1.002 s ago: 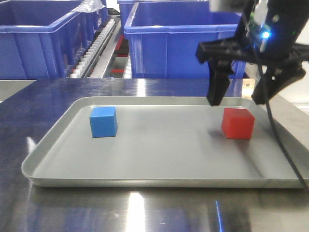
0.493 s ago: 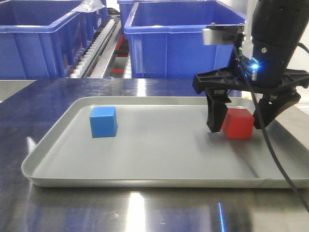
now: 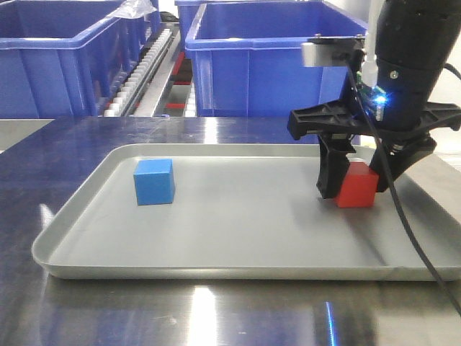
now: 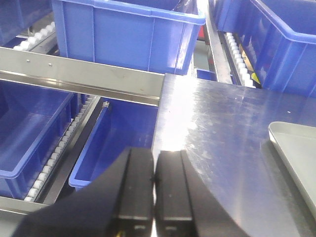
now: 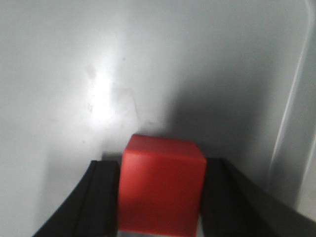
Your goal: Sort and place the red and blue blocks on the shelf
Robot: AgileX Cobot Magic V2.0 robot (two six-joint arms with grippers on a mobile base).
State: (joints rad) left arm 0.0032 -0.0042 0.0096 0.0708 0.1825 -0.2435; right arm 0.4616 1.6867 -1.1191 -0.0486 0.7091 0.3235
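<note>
Pickup of one cube is the step in hand, judging by how things stand. At the far left, the left gripper (image 4: 154, 158) hangs over the edge of the steel tabletop (image 4: 222, 128) with its two black fingers pressed flat together and nothing between them; the shelf (image 4: 79, 79), a shiny front rail with small screws and white rollers, runs beside and below it. On the left part of the grey tray (image 3: 216, 270) the blue block (image 3: 154, 182) sits alone and untouched, well apart from any arm. On the right part, the right gripper (image 3: 354, 189) is down at tray level, and its fingers meet the two opposite sides of the red block (image 5: 162, 190), which rests on the tray floor near the right rim.

Next, as I judge it, comes a straight lift clear of the rim, then a carry towards the shelf behind, past the large blue bins (image 3: 266, 65).

Both cubes look matte, plain and sharp-edged, equal in size. The red one sits square between the fingers, so it should come up without twisting.
</note>
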